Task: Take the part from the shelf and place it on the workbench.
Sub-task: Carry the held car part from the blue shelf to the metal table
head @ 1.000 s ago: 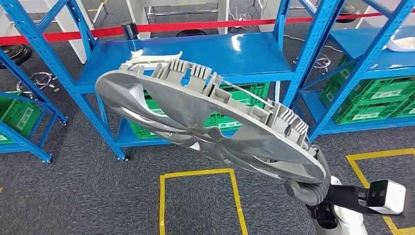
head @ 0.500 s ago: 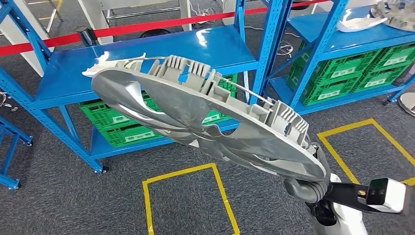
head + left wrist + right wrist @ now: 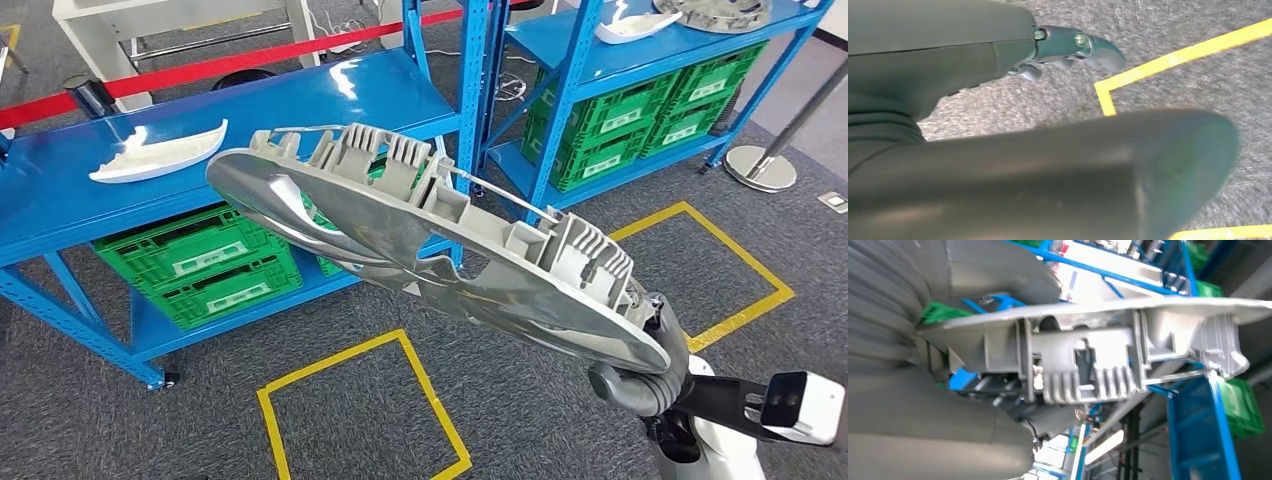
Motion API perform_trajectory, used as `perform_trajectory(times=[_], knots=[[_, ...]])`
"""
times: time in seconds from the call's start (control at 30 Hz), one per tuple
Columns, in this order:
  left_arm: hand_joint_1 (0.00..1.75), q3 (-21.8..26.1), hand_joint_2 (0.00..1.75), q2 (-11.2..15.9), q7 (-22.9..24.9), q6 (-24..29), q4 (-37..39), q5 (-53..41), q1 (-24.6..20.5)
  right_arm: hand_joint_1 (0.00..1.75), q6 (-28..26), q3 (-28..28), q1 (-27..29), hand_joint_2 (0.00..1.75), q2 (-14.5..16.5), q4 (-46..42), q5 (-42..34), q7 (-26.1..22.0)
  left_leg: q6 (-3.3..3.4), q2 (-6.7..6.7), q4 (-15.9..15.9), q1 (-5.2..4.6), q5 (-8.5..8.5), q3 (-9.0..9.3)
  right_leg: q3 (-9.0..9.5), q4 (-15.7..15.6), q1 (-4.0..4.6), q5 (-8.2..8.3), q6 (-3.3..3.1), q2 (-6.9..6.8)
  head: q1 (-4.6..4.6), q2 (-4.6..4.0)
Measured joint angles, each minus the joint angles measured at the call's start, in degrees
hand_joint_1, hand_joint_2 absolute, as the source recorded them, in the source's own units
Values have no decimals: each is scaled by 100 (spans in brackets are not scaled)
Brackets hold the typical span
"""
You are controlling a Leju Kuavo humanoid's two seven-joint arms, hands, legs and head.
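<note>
The robot is turning, shelves (image 3: 250,110) sliding across; its right hand (image 3: 640,375) is clasping the part (image 3: 420,250), left hand (image 3: 1068,50) hanging empty. Next, finding the workbench.

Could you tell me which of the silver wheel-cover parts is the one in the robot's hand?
The large silver part tilted across the head view, gripped at its lower edge by the right hand. The other silver part lies on the far right shelf.

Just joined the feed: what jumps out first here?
A big silver-grey wheel-cover part fills mid-frame, held tilted above the carpet by the right hand at its lower rim. Behind it stand blue shelves with green crates below, and a white curved part lies on the left shelf.
</note>
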Motion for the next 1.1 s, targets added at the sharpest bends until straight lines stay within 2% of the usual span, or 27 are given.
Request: perform_trajectory(times=[0.03,0.07,0.1,0.13,0.17,0.2,0.23,0.27,0.3,0.33,0.4,0.43,0.47,0.53,0.57,0.6,0.67,0.73,0.77,0.8,0.83,0.9,0.93,0.97,1.03,1.07,1.1], knots=[[0,2,0,2,16,-5,-2,-1,-6,175,-3,-1,2,175,-3,-5,32,-12,-37,35,-7,5,2,5,-13,-8,-6,22,-39,65,-3,0],[0,3,0,2,43,-14,-4,-3,-11,175,-8,-1,7,175,-6,-18,66,-21,-74,-7,17,16,-28,-3,-22,-21,-18,47,-74,120,-5,0],[0,5,0,3,80,-27,-5,-5,-13,175,-14,-1,13,175,-9,-34,97,-26,-107,-116,120,27,-116,-41,-30,-35,-31,72,-108,175,-13,0],[0,13,0,7,133,-37,-4,-8,-11,175,-22,-1,25,175,-11,-50,120,-35,-133,-276,346,37,-273,-133,-36,-47,-46,95,-137,226,-25,0],[0,22,0,14,201,-44,-3,-12,-4,175,-30,-2,43,175,-15,-63,132,-56,-147,-442,686,44,-475,-272,-51,-47,-50,106,-152,282,-38,0],[0,32,0,22,278,-48,-1,-20,8,175,-38,-5,67,175,-25,-67,140,-95,-154,-547,1080,46,-673,-437,-66,-46,-50,114,-162,344,-50,0],[0,42,0,32,361,-46,2,-39,22,175,-48,-13,97,175,-39,-68,156,-151,-157,-598,1409,46,-801,-577,-77,-44,-50,121,-164,413,-58,0],[0,48,0,38,432,-40,3,-66,33,175,-61,-25,127,175,-57,-68,189,-219,-159,-618,1571,48,-824,-639,-86,-41,-52,127,-159,486,-62,0],[0,51,0,46,500,-28,4,-98,40,175,-78,-44,156,175,-76,-69,236,-287,-157,-627,1511,53,-734,-598,-88,-38,-58,133,-148,559,-65,0],[0,52,0,55,570,-6,5,-140,41,175,-94,-71,186,175,-90,-79,289,-342,-155,-653,1235,64,-557,-455,-87,-33,-66,137,-132,633,-68,0],[0,55,0,89,703,50,6,-211,46,175,-124,-139,256,175,-99,-126,381,-416,-154,-912,453,108,-246,-76,-106,-5,-75,137,-75,771,-75,0],[0,55,0,110,759,79,7,-243,49,175,-137,-174,292,175,-100,-165,421,-435,-142,-1033,184,122,-177,48,-133,9,-75,143,-33,840,-75,0],[0,56,0,136,794,101,7,-267,56,175,-149,-206,328,175,-100,-205,460,-447,-118,-1120,51,124,-173,104,-162,13,-78,155,13,907,-74,0],[0,58,0,173,829,128,6,-299,59,175,-167,-267,405,175,-102,-280,521,-455,-33,-1038,36,101,-176,112,-205,-12,-97,200,104,1029,-69,0],[0,58,0,189,837,136,3,-306,57,175,-170,-296,441,175,-104,-310,537,-456,14,-970,25,96,-161,119,-222,1,-101,199,135,971,-67,0],[0,58,0,198,841,142,1,-306,53,175,-172,-319,462,175,-107,-333,545,-458,62,-895,10,95,-147,126,-270,86,-95,147,159,840,-51,0],[0,61,0,214,852,161,-2,-302,60,175,-179,-349,482,175,-109,-368,557,-459,135,-731,-10,80,-135,127,-525,621,-71,-149,177,490,-15,0],[0,73,0,221,860,183,-2,-291,82,175,-204,-384,537,175,-110,-390,602,-462,169,-562,-7,48,-145,123,-888,1394,-63,-487,183,373,6,0],[0,79,0,222,863,190,-1,-287,88,175,-222,-405,589,175,-111,-402,646,-464,177,-481,-7,35,-150,123,-983,1612,-61,-539,179,363,9,0],[0,83,0,220,864,195,-1,-286,90,175,-238,-428,654,175,-115,-421,700,-468,182,-405,-6,24,-154,125,-965,1607,-56,-486,168,352,13,0],[0,84,0,209,863,197,0,-289,88,175,-252,-444,726,175,-122,-451,752,-475,183,-338,-6,15,-157,129,-824,1368,-48,-347,147,324,16,0],[0,84,0,178,863,197,1,-296,85,175,-275,-458,855,175,-142,-538,823,-507,166,-214,-2,-12,-173,145,-357,548,2,-43,72,116,25,0],[0,84,0,164,862,197,2,-297,87,175,-285,-460,898,175,-149,-582,839,-525,144,-159,0,-25,-183,153,-189,234,32,45,33,25,26,0],[0,84,0,157,862,197,2,-297,86,175,-292,-462,929,175,-154,-621,846,-540,119,-104,0,-35,-193,161,-102,53,60,82,1,-35,26,0],[0,83,0,139,862,195,2,-297,76,175,-301,-475,982,175,-167,-675,850,-550,62,6,-21,-40,-200,189,-109,-9,80,99,-48,48,21,0],[0,83,0,132,862,194,2,-298,65,175,-302,-482,1012,175,-173,-698,852,-550,29,0,-18,-33,-214,203,-106,-34,64,120,-74,105,20,0],[0,82,0,125,862,193,2,-298,55,175,-302,-489,1034,175,-180,-717,853,-550,-3,-86,26,-26,-260,198,-98,-61,43,143,-102,161,16,0]])
